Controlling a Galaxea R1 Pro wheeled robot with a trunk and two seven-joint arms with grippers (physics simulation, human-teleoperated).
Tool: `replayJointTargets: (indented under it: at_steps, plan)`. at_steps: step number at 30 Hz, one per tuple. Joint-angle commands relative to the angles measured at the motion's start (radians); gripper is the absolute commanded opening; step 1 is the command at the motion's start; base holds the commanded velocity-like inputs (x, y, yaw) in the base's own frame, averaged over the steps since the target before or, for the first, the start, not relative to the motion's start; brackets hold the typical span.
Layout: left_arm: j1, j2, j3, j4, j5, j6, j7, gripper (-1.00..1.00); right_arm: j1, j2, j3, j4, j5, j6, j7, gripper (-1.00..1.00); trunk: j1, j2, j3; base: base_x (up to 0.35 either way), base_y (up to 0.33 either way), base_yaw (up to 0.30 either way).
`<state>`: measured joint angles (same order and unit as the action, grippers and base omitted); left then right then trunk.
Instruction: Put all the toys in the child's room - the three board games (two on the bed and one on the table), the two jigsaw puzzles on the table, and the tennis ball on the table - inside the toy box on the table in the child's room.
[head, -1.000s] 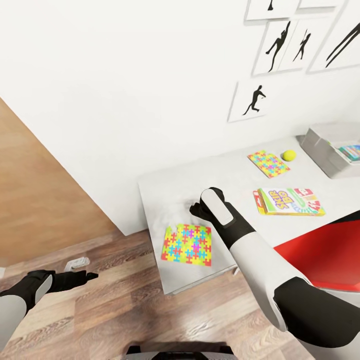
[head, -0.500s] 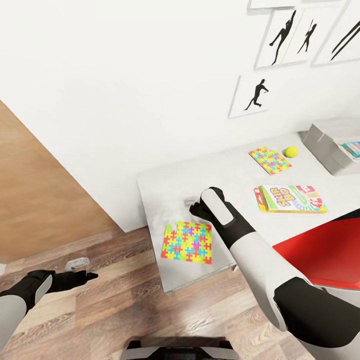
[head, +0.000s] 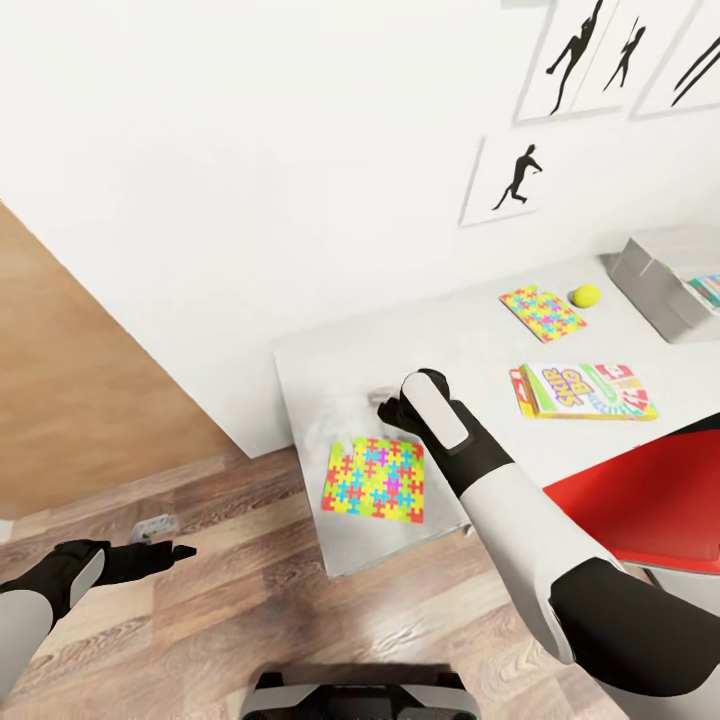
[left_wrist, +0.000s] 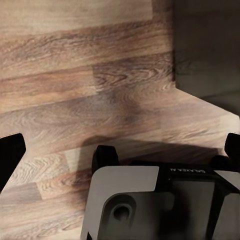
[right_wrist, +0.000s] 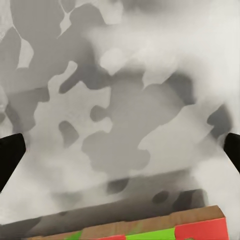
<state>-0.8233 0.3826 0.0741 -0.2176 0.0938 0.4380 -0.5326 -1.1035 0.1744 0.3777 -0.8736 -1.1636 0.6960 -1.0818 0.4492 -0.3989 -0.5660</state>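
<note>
On the light grey table (head: 310, 365) the larger jigsaw puzzle (head: 372, 478) lies near the front corner. My right gripper (head: 386, 408) hovers just beyond its far edge, open and empty. In the right wrist view the gripper (right_wrist: 120, 155) looks down at the mottled tabletop, with the puzzle's edge (right_wrist: 150, 231) in sight. Farther right lie the smaller jigsaw puzzle (head: 541, 312), the tennis ball (head: 585, 295) and the SKIP-BO board game (head: 590, 390). The grey toy box (head: 655, 280) stands at the table's far right with a colourful box (head: 708, 288) inside. My left gripper (head: 165, 552) hangs open over the floor.
A red chair (head: 640, 500) sits against the table's near side on the right. A wooden panel (head: 80, 400) stands at the left. In the left wrist view the robot base (left_wrist: 150, 200) sits on the wood-plank floor (left_wrist: 75, 100).
The whole picture has shifted a little, so the camera moved. Both arms hold the same pose and both grippers stay open.
</note>
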Motion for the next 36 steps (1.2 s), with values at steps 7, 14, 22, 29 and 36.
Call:
replayJointTargets:
  at_steps: [7, 14, 22, 29, 36]
  plan:
    - [-0.001, 0.0, 0.006, -0.001, 0.006, 0.01, -0.001, 1.0, 0.002, 0.0, 0.001, 0.062, -0.027, -0.01, -0.004, 1.0, 0.001, -0.001, -0.003, -0.095, 0.0, 0.0]
    - [-0.001, 0.0, 0.007, 0.0, 0.006, 0.01, -0.001, 1.0, 0.002, 0.0, 0.001, 0.062, -0.027, -0.01, -0.004, 1.0, 0.001, -0.001, -0.003, -0.014, 0.0, 0.0]
    - [0.0, 0.0, 0.006, -0.001, 0.006, 0.01, -0.001, 1.0, 0.004, 0.0, 0.0, 0.062, -0.027, -0.01, -0.004, 1.0, 0.001, -0.001, -0.003, -0.05, 0.0, 0.0]
    - [0.0, -0.001, 0.006, 0.0, 0.006, 0.009, -0.001, 1.0, 0.004, 0.0, 0.0, 0.062, -0.027, -0.01, 0.008, 1.0, 0.001, -0.001, -0.003, -0.119, 0.0, 0.0]
    - [-0.001, -0.001, 0.006, 0.0, 0.006, 0.008, -0.001, 1.0, 0.004, 0.0, 0.0, 0.062, -0.027, -0.01, 0.039, 1.0, 0.001, -0.001, -0.003, -0.034, 0.0, 0.0]
